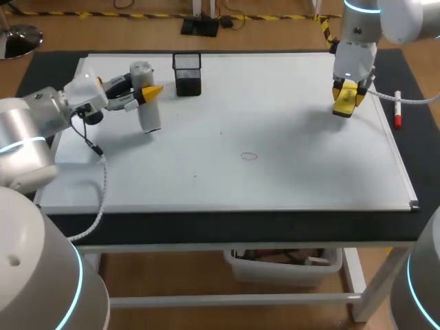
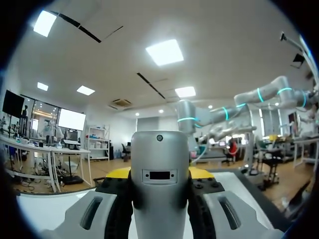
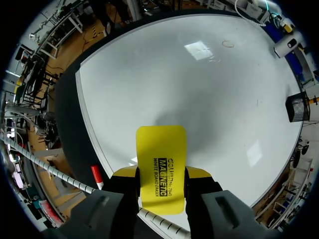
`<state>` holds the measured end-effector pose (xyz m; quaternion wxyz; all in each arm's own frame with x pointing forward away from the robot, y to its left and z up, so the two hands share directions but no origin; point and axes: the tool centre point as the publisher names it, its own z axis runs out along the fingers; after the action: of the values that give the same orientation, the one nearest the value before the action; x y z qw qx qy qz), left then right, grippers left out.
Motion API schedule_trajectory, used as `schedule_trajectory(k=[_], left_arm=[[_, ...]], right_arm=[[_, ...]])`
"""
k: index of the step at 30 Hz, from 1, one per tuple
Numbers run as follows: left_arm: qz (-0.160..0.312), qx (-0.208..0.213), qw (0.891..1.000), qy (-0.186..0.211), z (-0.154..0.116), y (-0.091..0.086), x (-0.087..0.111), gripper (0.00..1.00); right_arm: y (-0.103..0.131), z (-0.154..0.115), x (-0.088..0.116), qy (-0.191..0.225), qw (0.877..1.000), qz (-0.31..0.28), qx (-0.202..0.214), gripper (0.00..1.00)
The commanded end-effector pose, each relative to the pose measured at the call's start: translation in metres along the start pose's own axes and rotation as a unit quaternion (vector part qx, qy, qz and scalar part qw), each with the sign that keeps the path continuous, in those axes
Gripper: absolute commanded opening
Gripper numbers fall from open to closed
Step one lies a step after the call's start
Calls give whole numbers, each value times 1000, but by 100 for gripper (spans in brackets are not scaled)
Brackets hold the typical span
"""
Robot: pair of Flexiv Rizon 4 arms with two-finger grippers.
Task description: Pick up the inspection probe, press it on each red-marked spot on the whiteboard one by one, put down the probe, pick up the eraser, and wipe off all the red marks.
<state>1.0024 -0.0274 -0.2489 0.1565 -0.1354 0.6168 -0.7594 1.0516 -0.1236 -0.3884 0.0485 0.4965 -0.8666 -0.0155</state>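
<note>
One mesh cup [image 1: 187,74] stands near the probe [image 1: 150,117].

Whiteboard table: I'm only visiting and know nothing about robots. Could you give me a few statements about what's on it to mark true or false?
1. The right gripper holds a yellow eraser. True.
2. The left gripper is empty. False: it is shut on the grey inspection probe.
3. The black mesh cup lies tipped on its side. False: it stands upright near the far edge of the whiteboard.
4. A marker pen lies beside the whiteboard's right edge. True.
5. Red marks cover the whole whiteboard. False: only one faint red outline shows, near the middle.
</note>
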Motion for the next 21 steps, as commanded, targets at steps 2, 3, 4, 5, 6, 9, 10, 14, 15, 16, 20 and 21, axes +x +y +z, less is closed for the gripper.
schedule_trajectory(k=[2, 3, 4, 5, 6, 9, 10, 14, 15, 16, 20, 21], left_arm=[[8, -5, 1000, -20, -18, -11, 8, 0], [8, -5, 1000, -20, -18, -11, 8, 0], [8, -5, 1000, -20, -18, -11, 8, 0], [8, -5, 1000, -20, -18, -11, 8, 0], [8, -5, 1000, -20, -18, -11, 8, 0], [8, -5, 1000, -20, -18, -11, 8, 0], [8, -5, 1000, -20, -18, -11, 8, 0], [8, -5, 1000, -20, -18, -11, 8, 0], [8, -5, 1000, -20, -18, -11, 8, 0], [8, -5, 1000, -20, -18, -11, 8, 0], [8, -5, 1000, -20, -18, -11, 8, 0], [8, -5, 1000, -20, -18, -11, 8, 0]], right_arm=[[0, -1, 1, 1, 1000, -1, 1, 0], [0, -1, 1, 1, 1000, -1, 1, 0], [0, -1, 1, 1, 1000, -1, 1, 0], [0, -1, 1, 1, 1000, -1, 1, 0], [0, -1, 1, 1, 1000, -1, 1, 0], [3, -2, -3, 4, 1000, -7, 3, 0], [8, -2, -8, 5, 1000, -18, 7, 0], [30, -1, -26, 0, 999, -48, 13, 0], [38, -1, -32, -3, 998, -57, 14, 0], [43, -2, -36, -3, 998, -62, 15, 0], [72, -1, -59, -4, 994, -105, 19, 0], [79, 0, -64, 1, 993, -116, 22, 0]])
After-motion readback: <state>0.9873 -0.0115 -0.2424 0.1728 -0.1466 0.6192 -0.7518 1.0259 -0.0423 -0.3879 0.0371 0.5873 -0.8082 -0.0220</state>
